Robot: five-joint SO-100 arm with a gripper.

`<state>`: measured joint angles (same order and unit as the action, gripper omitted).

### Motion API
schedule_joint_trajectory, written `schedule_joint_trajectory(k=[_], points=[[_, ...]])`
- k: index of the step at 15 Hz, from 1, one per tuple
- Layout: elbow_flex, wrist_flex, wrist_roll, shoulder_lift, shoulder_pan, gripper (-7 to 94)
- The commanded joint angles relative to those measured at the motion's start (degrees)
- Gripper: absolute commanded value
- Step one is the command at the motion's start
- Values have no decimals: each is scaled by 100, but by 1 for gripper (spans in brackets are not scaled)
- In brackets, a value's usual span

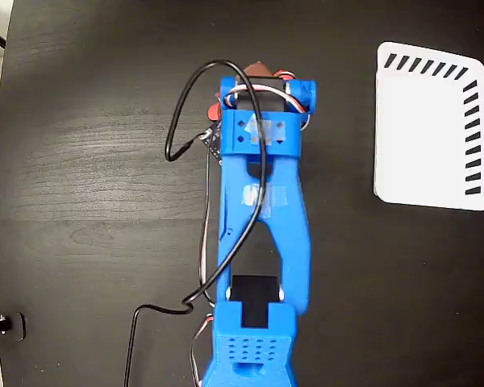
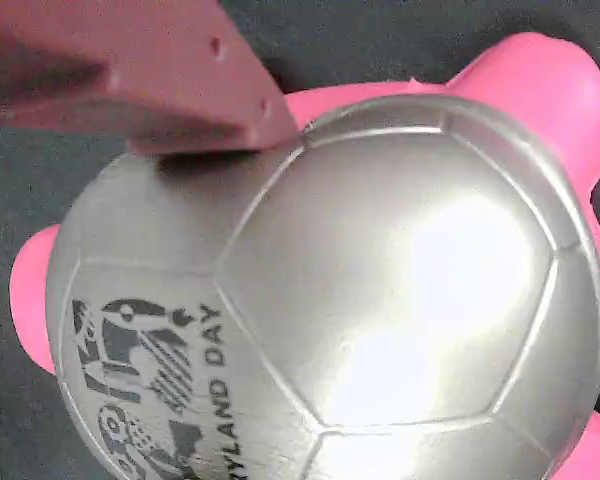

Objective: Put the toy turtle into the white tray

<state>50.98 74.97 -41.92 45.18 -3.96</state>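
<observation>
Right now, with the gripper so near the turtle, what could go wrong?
1. In the wrist view a finger lies against the toy turtle's smooth domed shell; it may slip off when closing.
2. In the fixed view the arm hides most of the turtle, so the grasp cannot be checked there.
3. The white tray sits apart, far right; a weak grip may drop it.

In the fixed view the pincer (image 1: 262, 81) sits at the upper end of the arm (image 1: 258, 218), on the table (image 1: 81, 161). The turtle (image 1: 258, 71) lies under it, mostly hidden, just showing past its top edge. The tray (image 1: 431, 125) lies well apart to the pincer's right, flat on the table. In the wrist view one finger (image 2: 140, 75) touches the shell's upper left.
</observation>
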Motion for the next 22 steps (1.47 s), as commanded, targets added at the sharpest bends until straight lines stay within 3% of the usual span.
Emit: schedule_joint_trajectory(k=[1, 3, 11, 17, 22], points=[[-290, -35, 167, 220, -70, 0], [-264, 0, 378, 475, -62, 0], [-132, 1397, 800, 2769, -466, -1], [-545, 2312, 756, 3797, -1872, -1], [-2443, 2355, 1072, 2470, -3111, -1]])
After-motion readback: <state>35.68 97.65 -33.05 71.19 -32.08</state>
